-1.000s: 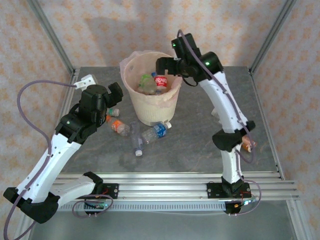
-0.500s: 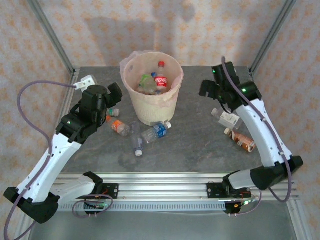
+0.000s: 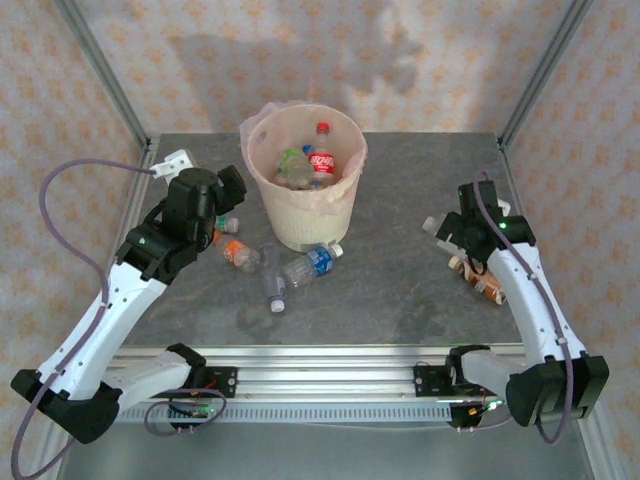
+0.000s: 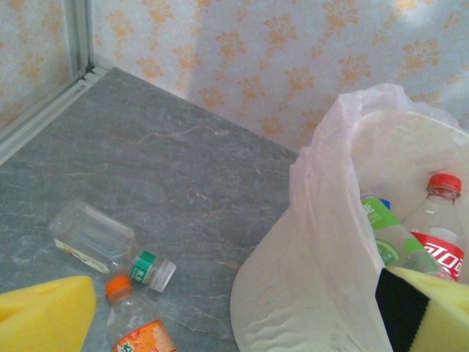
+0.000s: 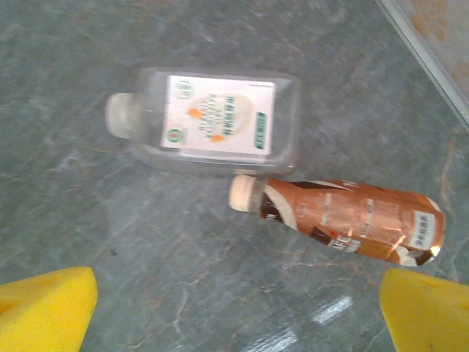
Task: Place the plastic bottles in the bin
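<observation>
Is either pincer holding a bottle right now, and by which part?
Nothing is held. The right pincer hangs open over the brown bottle; the left pincer is open and empty beside the bin.

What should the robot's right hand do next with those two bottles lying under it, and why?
Probably lower the right gripper onto the brown bottle and close on it. Its yellow fingers are open and empty. Both bottles lie flat on the table, and the brown one lies nearer the fingers than the clear bottle. Neither is in the bin yet.
</observation>
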{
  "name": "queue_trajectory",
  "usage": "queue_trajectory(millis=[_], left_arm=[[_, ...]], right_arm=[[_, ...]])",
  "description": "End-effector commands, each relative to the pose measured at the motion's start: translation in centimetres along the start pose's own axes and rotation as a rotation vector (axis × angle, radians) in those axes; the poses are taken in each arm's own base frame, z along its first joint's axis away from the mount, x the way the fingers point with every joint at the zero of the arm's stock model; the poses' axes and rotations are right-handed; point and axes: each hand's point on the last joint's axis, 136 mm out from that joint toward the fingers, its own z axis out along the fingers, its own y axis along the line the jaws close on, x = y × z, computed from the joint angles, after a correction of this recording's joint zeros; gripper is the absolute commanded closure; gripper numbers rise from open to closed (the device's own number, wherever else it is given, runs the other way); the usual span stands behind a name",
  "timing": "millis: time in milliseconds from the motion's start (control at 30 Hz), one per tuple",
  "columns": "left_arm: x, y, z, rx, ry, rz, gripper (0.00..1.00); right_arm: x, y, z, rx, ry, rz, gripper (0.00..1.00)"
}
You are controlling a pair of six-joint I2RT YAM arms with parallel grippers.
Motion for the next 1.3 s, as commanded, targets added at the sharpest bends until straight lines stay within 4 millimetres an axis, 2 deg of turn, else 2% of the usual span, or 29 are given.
queue_trajectory(millis=[0, 167, 433, 500, 700, 867, 1067, 1167, 1267], left_arm=[[0.0, 0.5, 0.3, -0.022, -0.005, -0.003, 0.0], [0.2, 0.6, 0.5, -0.025, -0.001, -0.001, 0.0], [0.4, 0.6, 0.7, -0.026, 0.011, 0.001, 0.0], [0.4, 0.6, 0.8, -0.028, 0.011, 0.001, 0.0], [0.5, 0.6, 1.1, -0.028, 0.018, -0.001, 0.0], [0.6, 0.4, 1.3, -0.026, 0.025, -0.003, 0.0], [0.6, 0.4, 1.4, -0.027, 0.029, -0.002, 0.0], [0.6, 0.5, 1.4, -0.029, 0.028, -0.002, 0.0], [0.6, 0.6, 1.4, -0.031, 0.028, -0.003, 0.0]], right_arm=[[-0.4, -1.1, 0.7, 0.002, -0.02, 0.069, 0.01], [0.0, -2.8, 2.7, 0.023, 0.022, 0.125, 0.01], [-1.4, -5.5, 5.1, -0.018, 0.077, 0.287, 0.01], [-1.1, -6.2, 6.5, -0.007, 0.119, 0.325, 0.01], [-1.1, -8.2, 9.0, -0.022, 0.172, 0.44, 0.01], [-1.5, -10.2, 10.2, -0.018, 0.183, 0.518, 0.01], [-2.5, -11.5, 11.1, 0.046, 0.176, 0.513, 0.01], [-2.0, -12.2, 11.8, 0.096, 0.197, 0.512, 0.03], [-1.2, -11.9, 12.5, 0.087, 0.233, 0.522, 0.04]])
